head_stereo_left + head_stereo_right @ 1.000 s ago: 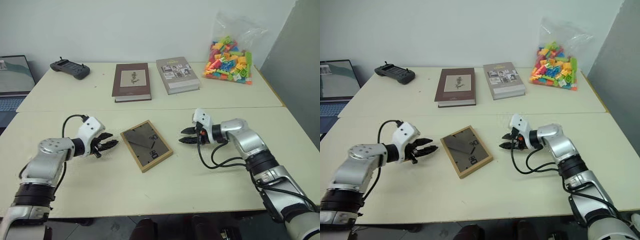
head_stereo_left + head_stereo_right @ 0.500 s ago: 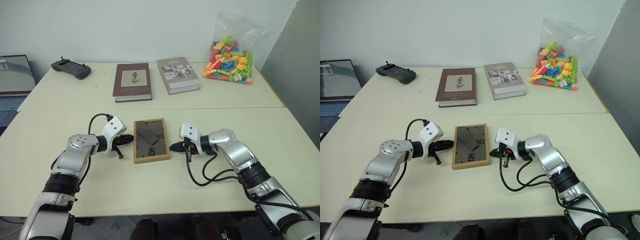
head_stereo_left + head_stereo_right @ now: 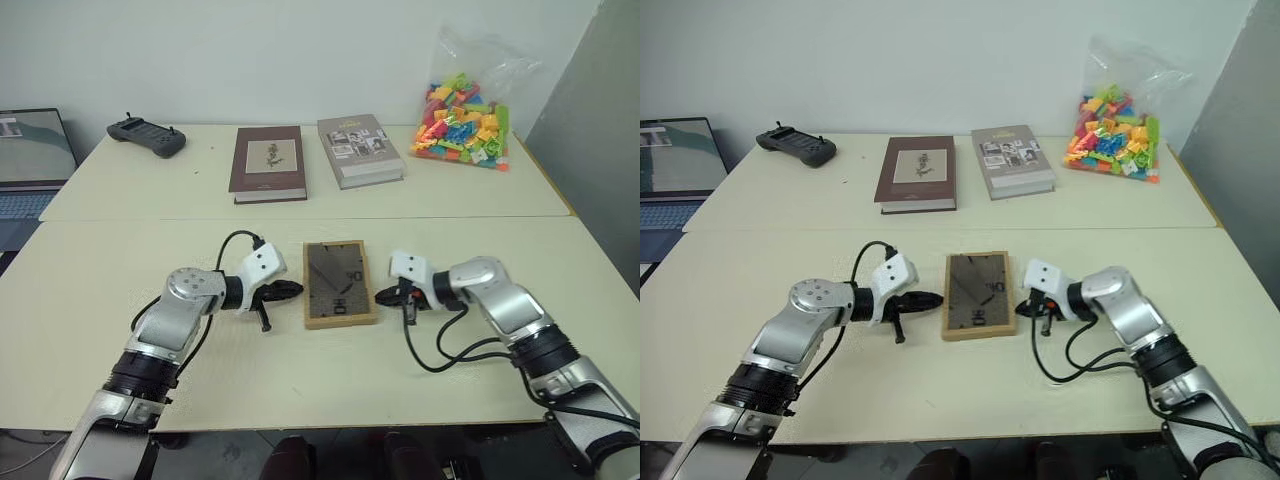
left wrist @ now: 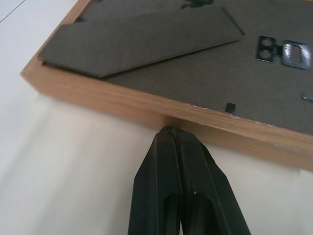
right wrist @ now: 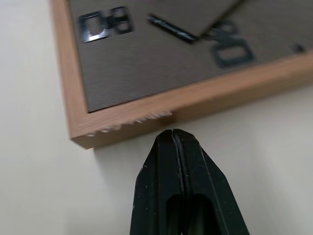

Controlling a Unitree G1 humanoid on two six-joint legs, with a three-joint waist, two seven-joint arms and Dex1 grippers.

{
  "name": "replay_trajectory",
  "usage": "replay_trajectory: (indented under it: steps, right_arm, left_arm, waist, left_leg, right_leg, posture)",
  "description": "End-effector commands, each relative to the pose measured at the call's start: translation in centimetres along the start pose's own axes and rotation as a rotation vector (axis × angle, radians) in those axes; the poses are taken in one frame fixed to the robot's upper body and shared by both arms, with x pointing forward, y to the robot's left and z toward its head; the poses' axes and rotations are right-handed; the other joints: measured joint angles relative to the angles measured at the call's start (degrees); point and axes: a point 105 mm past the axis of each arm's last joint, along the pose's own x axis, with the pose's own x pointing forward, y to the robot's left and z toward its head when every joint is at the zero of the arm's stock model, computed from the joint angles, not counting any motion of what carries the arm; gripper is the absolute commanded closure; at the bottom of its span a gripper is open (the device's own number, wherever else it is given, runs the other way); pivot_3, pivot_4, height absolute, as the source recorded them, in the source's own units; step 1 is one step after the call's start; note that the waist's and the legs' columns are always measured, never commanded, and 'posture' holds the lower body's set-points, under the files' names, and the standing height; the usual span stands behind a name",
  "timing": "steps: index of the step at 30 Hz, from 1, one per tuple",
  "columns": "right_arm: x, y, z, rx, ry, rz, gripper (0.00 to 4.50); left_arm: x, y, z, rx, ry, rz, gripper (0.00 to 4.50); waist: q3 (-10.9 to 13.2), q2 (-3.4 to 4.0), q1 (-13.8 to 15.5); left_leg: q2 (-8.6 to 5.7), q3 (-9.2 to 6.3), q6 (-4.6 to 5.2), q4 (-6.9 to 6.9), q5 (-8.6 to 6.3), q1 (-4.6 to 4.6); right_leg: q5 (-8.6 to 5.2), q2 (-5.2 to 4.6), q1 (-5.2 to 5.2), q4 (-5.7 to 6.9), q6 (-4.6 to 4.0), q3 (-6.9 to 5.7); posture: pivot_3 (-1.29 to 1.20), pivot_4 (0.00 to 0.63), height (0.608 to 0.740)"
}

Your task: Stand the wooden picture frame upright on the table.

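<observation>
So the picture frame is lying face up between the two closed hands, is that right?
Not quite. The wooden picture frame lies face down: the left wrist view shows its dark grey back and prop. It does lie flat between the closed left hand and right hand.

No text, brand or number can be made out with certainty anywhere in these views. The small light-wood rectangular picture frame (image 3: 339,283) lies back-up, and on its dark grey backing sit black metal fittings (image 5: 105,25) whose outlines look a little like the figures "08", though they are hardware and not print. The maroon hardcover book (image 3: 268,163) bears a small cover picture with lettering too small to read. The grey hardcover book (image 3: 360,149) has a title line and small photographs on its cover, likewise illegible. The open laptop's screen (image 3: 35,146) shows no readable words.
</observation>
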Motion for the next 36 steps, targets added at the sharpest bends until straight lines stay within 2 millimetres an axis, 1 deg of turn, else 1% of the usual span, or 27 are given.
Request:
replay_trajectory:
  steps: [1, 3, 4, 6, 8, 10, 12, 15, 16, 18, 22, 24, 27, 32, 36]
  right_arm:
    - [-1.4, -1.7, 1.3, -0.056, -0.021, -0.053, 4.50]
    - [-1.8, -2.7, 1.4, -0.059, -0.018, -0.088, 4.50]
    - [-1.8, -3.0, 1.5, -0.059, -0.020, -0.102, 4.50]
    - [-1.6, -3.9, 1.8, -0.053, -0.032, -0.140, 4.50]
    - [-1.3, -4.4, 1.8, -0.052, -0.038, -0.159, 4.50]
    - [-0.9, -4.7, 1.8, -0.049, -0.044, -0.179, 4.50]
    - [-0.5, -4.8, 1.8, -0.049, -0.047, -0.182, 4.50]
    - [0.0, -4.6, 1.7, -0.045, -0.049, -0.177, 4.50]
    - [0.1, -4.6, 1.7, -0.044, -0.050, -0.175, 4.50]
    - [0.5, -4.3, 1.8, -0.042, -0.054, -0.164, 4.50]
    - [1.1, -3.5, 2.2, -0.042, -0.066, -0.134, 4.50]
    - [1.5, -3.0, 2.5, -0.039, -0.076, -0.120, 4.50]
    - [2.0, -2.5, 2.9, -0.036, -0.086, -0.107, 4.50]
    - [3.0, -1.7, 4.1, -0.028, -0.115, -0.087, 4.50]
    - [3.5, -1.4, 4.9, -0.019, -0.135, -0.085, 4.50]
  left_arm:
    - [-0.8, -0.8, 1.3, 0.055, -0.006, -0.035, 4.49]
    - [-2.4, 0.4, 0.9, 0.034, 0.019, 0.003, 4.49]
    - [-3.4, 0.9, 0.6, -0.011, 0.022, 0.014, 4.49]
    - [-5.9, 1.3, 0.3, -0.139, 0.010, -0.023, 4.11]
    - [-7.3, 1.0, 0.5, -0.258, -0.007, -0.076, 3.81]
    - [-8.4, 0.6, 0.6, -0.439, -0.033, -0.133, 3.33]
    - [-9.2, -0.1, 1.2, -0.651, -0.085, -0.208, 2.88]
    - [-9.5, 0.1, 2.5, -1.011, -0.207, -0.284, 2.29]
    - [-9.3, 0.2, 2.3, -1.086, -0.224, -0.290, 2.07]
    - [-8.6, -0.3, 1.2, -1.167, -0.199, -0.280, 1.63]
    - [-7.0, -1.4, -0.7, -1.256, -0.171, -0.271, 0.92]
    - [-6.0, -2.1, -1.1, -1.283, -0.169, -0.293, 0.58]
    - [-4.6, -2.6, -1.6, -1.299, -0.165, -0.293, 0.02]
    - [-2.7, -3.0, -2.9, -1.367, -0.144, -0.281, 0.01]
    - [-1.0, -3.6, -4.7, -1.411, -0.061, -0.239, 0.01]
  waist:
    - [0.0, 0.00, -0.1]
    - [0.0, 0.00, -0.3]
    - [0.0, 0.00, -0.4]
    - [0.0, 0.00, -0.9]
    - [0.0, 0.00, -1.4]
    - [0.0, 0.00, -1.6]
    - [0.0, 0.01, -1.5]
    - [0.0, 0.00, -1.3]
    - [0.0, -0.02, -1.3]
    - [0.0, -0.04, -1.6]
    - [0.0, -0.02, -1.9]
    - [0.0, -0.03, -1.9]
    - [0.0, -0.01, -1.8]
    - [-0.1, -0.01, -1.7]
    - [-0.2, 0.24, -1.6]
  left_leg:
    - [0.02, -0.01, 0.00, -0.01, 0.00, 0.01]
    - [0.04, -0.02, 0.00, -0.01, 0.00, 0.00]
    - [0.04, -0.02, 0.00, -0.02, 0.00, 0.02]
    - [0.05, -0.03, 0.00, -0.03, 0.00, 0.03]
    - [0.08, -0.07, 0.00, -0.05, 0.00, 0.02]
    - [0.07, -0.06, 0.00, -0.07, 0.00, 0.04]
    - [0.04, -0.05, 0.00, -0.07, 0.00, 0.01]
    - [0.01, -0.08, 0.00, -0.02, 0.00, -0.04]
    - [0.00, -0.12, 0.00, 0.00, 0.00, -0.04]
    - [0.00, -0.18, 0.00, 0.04, 0.00, -0.02]
    - [0.01, -0.22, -0.24, 0.00, 0.14, 0.05]
    - [0.01, -0.22, -0.27, 0.01, 0.16, 0.10]
    - [0.02, -0.22, -0.28, 0.00, 0.16, 0.09]
    - [0.00, -0.20, -0.28, 0.00, 0.16, 0.11]
    - [-0.03, -0.20, -0.28, -0.02, 0.16, 0.21]
  right_leg:
    - [0.00, 0.02, 0.00, 0.00, 0.00, 0.00]
    - [0.00, 0.05, -0.01, 0.01, 0.00, 0.01]
    - [0.00, 0.06, -0.01, 0.01, 0.00, 0.01]
    - [0.00, 0.08, -0.03, 0.03, -0.01, 0.02]
    - [-0.01, 0.11, -0.03, 0.02, -0.01, -0.02]
    - [-0.02, 0.11, -0.01, -0.01, -0.01, -0.01]
    - [-0.02, 0.08, -0.01, -0.03, -0.01, -0.01]
    - [-0.03, 0.05, 0.00, -0.02, 0.00, -0.05]
    - [-0.03, 0.05, 0.02, 0.00, 0.01, -0.10]
    - [-0.03, 0.06, 0.05, 0.01, 0.01, -0.16]
    - [-0.03, 0.09, 0.03, 0.00, 0.00, 0.00]
    - [-0.03, 0.09, 0.03, 0.01, -0.01, 0.08]
    - [-0.03, 0.09, 0.00, 0.04, -0.02, 0.07]
    - [-0.03, 0.07, 0.00, 0.07, -0.02, 0.09]
    - [-0.03, 0.04, 0.10, 0.08, -0.02, 0.08]
  posture:
    - [0.00, 0.150, 0.740]
    - [0.00, 0.150, 0.740]
    - [0.00, 0.150, 0.740]
    - [0.00, 0.150, 0.740]
    - [0.00, 0.150, 0.740]
    - [0.00, 0.150, 0.740]
    - [0.00, 0.150, 0.740]
    - [0.00, 0.150, 0.740]
    - [0.00, 0.150, 0.740]
    - [0.00, 0.150, 0.740]
    - [0.00, 0.150, 0.740]
    - [0.00, 0.150, 0.740]
    - [0.00, 0.150, 0.740]
    - [0.00, 0.150, 0.740]
    - [0.00, 0.150, 0.740]
